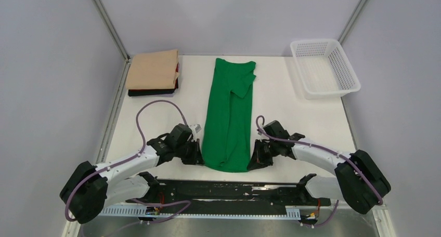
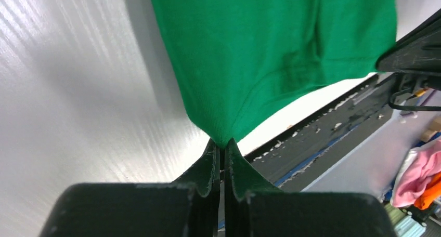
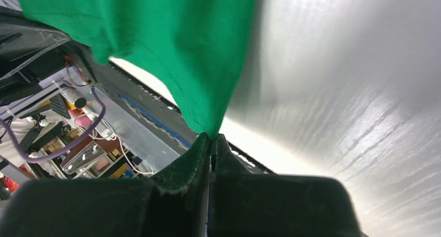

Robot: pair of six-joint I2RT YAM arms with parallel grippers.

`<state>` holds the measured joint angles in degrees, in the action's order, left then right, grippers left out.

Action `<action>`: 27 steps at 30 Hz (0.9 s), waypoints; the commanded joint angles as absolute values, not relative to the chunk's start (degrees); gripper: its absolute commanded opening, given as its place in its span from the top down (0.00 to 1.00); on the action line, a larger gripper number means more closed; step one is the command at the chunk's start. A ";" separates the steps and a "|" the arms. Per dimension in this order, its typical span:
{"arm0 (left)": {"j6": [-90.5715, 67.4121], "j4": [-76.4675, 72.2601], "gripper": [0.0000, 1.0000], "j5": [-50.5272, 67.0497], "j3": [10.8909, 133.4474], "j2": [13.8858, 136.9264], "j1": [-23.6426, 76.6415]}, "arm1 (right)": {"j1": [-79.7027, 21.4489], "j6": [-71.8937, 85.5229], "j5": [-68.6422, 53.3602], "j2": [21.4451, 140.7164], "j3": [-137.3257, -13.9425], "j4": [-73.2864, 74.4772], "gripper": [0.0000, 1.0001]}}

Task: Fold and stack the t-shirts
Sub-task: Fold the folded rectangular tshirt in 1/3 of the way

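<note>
Your left gripper [image 1: 199, 156] is pinched shut on the near left corner of the green t-shirt [image 1: 229, 117]. In the left wrist view its two fingers [image 2: 212, 167] press together, with green cloth squeezed between the tips.

You have two arms. Both reach low over the table [image 1: 291, 122], bent at the elbow, with the wrists turned in toward each other.

At the far left of the table sits one pile of folded shirts. A tan t-shirt [image 1: 153, 69] lies on top and a black t-shirt [image 1: 151, 93] is at the bottom. A thin dark red edge [image 1: 178, 70] shows between them, and you cannot tell what it is.

There is one green t-shirt. It lies flat in the middle of the table as a long narrow strip, with its neck end far from you.

Your right gripper [image 1: 256, 161] is pinched shut on the near right corner of the same shirt.

One white basket [image 1: 344, 65] sits at the far right, well apart from the shirt.
</note>
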<state>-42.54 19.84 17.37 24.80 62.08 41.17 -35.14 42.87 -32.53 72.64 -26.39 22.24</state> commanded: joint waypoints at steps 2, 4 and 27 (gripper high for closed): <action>-42.83 14.92 1.00 16.48 28.01 58.82 41.19 | -34.93 40.58 -30.95 68.85 -33.10 23.89 1.00; -41.66 13.85 1.00 15.11 30.91 60.30 40.70 | -33.85 39.46 -29.92 70.41 -36.18 25.32 1.00; -30.40 18.38 1.00 13.07 74.30 102.75 23.60 | -14.56 30.12 -23.91 100.11 -71.25 23.38 1.00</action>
